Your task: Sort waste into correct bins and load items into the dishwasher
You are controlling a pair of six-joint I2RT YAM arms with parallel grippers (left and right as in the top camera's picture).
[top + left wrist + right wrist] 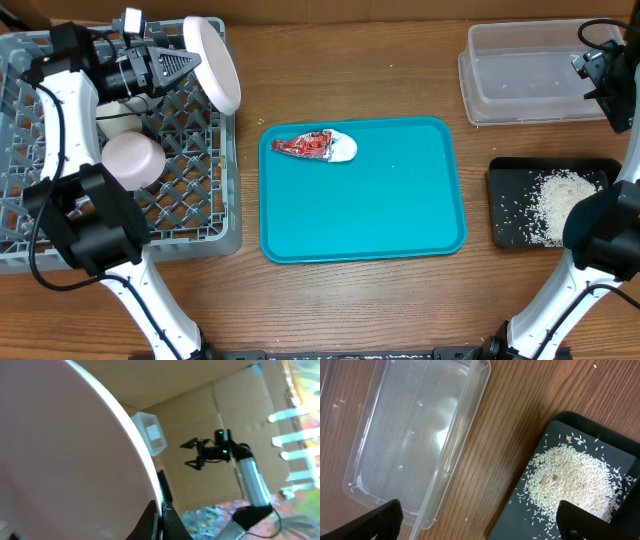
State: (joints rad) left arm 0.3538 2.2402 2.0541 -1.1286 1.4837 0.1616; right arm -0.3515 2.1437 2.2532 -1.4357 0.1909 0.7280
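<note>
Overhead, plate: we see the left gripper [196, 66] clamped on the rim of the large white plate [214, 62], which stands on edge over the right wall of the grey dish rack [190, 190].
Overhead, doing it well: we judge the plate should go down upright between the lattice ribs, clear of the pinkish bowl [133, 158], and be released only once it stands.
Overhead, left arm: it reaches across the rack, wrist turned sideways.
Overhead, waste: the red wrapper [312, 146] lies on the teal tray [370, 210]; the rice [560, 200] sits in the black tray [505, 175].
Left wrist, plate: it fills the left of the view, with the fingers [172, 525] pinching its rim at the bottom.
Right wrist, right gripper [479, 510]: jaws wide apart and empty, above the surface [520, 420] between the clear tub [415, 435] and the black tray.
</note>
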